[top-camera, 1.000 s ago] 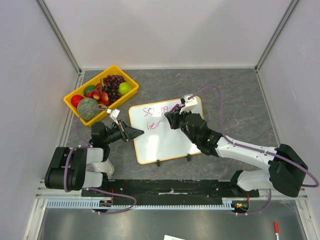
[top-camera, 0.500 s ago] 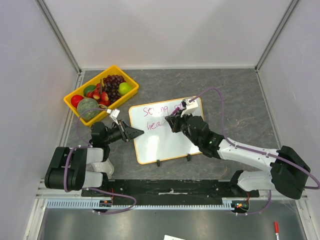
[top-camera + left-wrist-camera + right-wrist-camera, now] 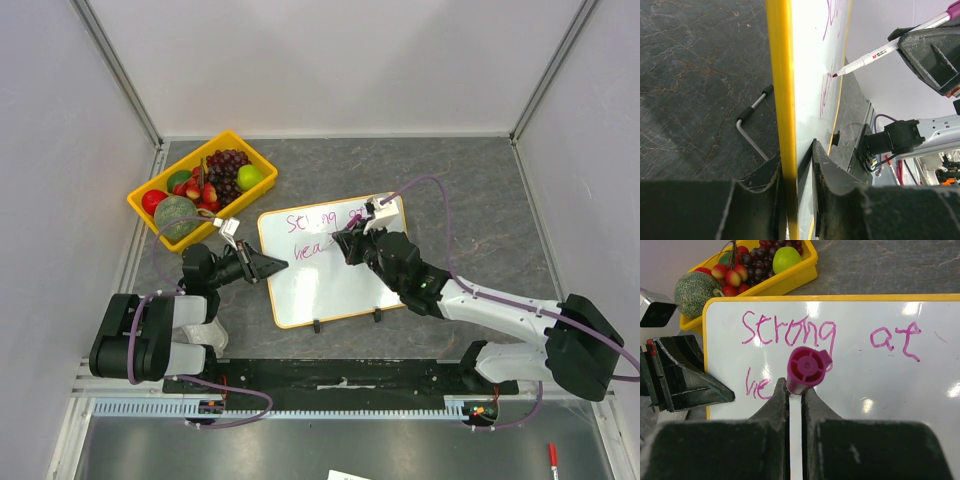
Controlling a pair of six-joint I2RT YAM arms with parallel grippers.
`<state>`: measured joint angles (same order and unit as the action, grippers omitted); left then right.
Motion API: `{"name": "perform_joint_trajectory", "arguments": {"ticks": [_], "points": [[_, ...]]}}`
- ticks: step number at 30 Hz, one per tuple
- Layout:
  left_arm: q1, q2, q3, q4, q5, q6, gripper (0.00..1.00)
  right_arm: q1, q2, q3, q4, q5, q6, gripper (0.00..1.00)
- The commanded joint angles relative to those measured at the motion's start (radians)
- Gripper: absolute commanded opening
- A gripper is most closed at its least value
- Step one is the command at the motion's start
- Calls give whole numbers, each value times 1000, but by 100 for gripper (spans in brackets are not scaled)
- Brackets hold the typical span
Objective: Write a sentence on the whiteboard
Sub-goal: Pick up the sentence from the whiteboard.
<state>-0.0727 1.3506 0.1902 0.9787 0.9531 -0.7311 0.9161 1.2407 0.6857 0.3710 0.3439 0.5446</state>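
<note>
Pinching a marker (image 3: 807,369) between pressed-together fingers, the right gripper (image 3: 795,390) stands over the middle of the board (image 3: 880,390). From the right wrist the magenta cap hides the tip. The left wrist view shows the tip meeting the white surface.

The sentence (image 3: 790,333) reads "Strong at" on the upper line. Below it "hea" is legible in the top view; from the right wrist the "a" is covered by the marker and fingers. In the top view the right gripper also blocks part of the writing.

The left gripper (image 3: 797,162) is clamped on the board's left edge, the yellow frame held between its fingers. The board is propped at a slant on the table (image 3: 450,180), its two black feet at the near edge.

Beyond the board's far-left corner sits a yellow tray (image 3: 257,152), close to the board but not touching it. It holds dark grapes (image 3: 228,165), a green apple (image 3: 250,177), a melon (image 3: 178,215), a red apple (image 3: 153,200) and small red fruits too small to identify. The right wrist view cuts off the tray's far part.
</note>
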Motion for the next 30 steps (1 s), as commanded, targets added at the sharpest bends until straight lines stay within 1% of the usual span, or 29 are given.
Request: {"name": "perform_joint_trajectory", "arguments": {"ticks": [1,12,30], "points": [[-3,13,14,-9,-25,82,2,-8,-37,48,23,27,-23,0],[-4,15,14,-9,-25,81,2,-28,0,66,31,32,-23,0],[-2,15,14,-9,-24,82,2,-33,-17,-14,9,0,-8,0]]}}
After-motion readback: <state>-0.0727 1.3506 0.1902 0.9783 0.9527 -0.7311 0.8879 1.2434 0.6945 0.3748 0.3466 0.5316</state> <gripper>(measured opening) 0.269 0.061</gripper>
